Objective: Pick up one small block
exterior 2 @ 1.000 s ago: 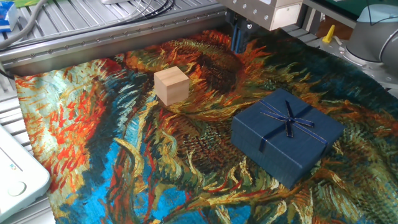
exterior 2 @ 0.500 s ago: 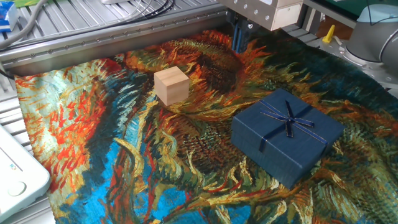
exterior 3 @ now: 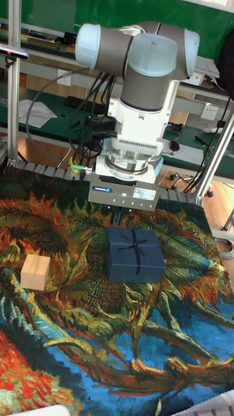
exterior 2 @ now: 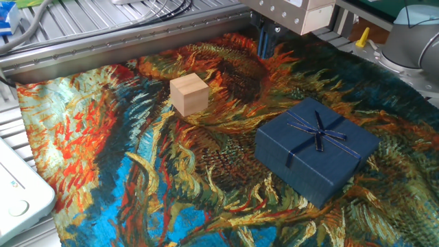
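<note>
The small block [exterior 2: 189, 94], a plain tan wooden cube, rests on the painted cloth [exterior 2: 137, 178] left of centre; it also shows at the left in the tall fixed view as the block [exterior 3: 36, 272]. My gripper [exterior 2: 266, 48] hangs at the far edge of the cloth, well to the right of and behind the block, not touching it. In the tall fixed view the gripper [exterior 3: 123, 218] hovers just behind the navy gift box [exterior 3: 134, 254]. Both dark fingers show side by side, and the gap between the fingers is almost shut. Nothing is held.
The navy gift box [exterior 2: 317, 151] with a ribbon bow lies right of the block. A white device [exterior 2: 17, 195] sits off the cloth at the lower left. A metal rail [exterior 2: 103, 51] and cables run along the far side.
</note>
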Controlling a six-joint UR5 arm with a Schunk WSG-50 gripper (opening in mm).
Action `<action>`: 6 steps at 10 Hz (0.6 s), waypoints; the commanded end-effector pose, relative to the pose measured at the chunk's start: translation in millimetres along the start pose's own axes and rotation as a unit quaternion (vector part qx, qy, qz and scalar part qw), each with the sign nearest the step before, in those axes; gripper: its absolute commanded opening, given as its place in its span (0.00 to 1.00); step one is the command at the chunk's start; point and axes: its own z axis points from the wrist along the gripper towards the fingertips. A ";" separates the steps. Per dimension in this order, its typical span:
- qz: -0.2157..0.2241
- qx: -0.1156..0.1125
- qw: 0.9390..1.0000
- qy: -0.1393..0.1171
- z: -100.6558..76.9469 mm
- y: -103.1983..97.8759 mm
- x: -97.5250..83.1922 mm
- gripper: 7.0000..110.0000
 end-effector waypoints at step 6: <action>-0.022 -0.008 1.000 -0.020 39.9 8.9 5.1 0.00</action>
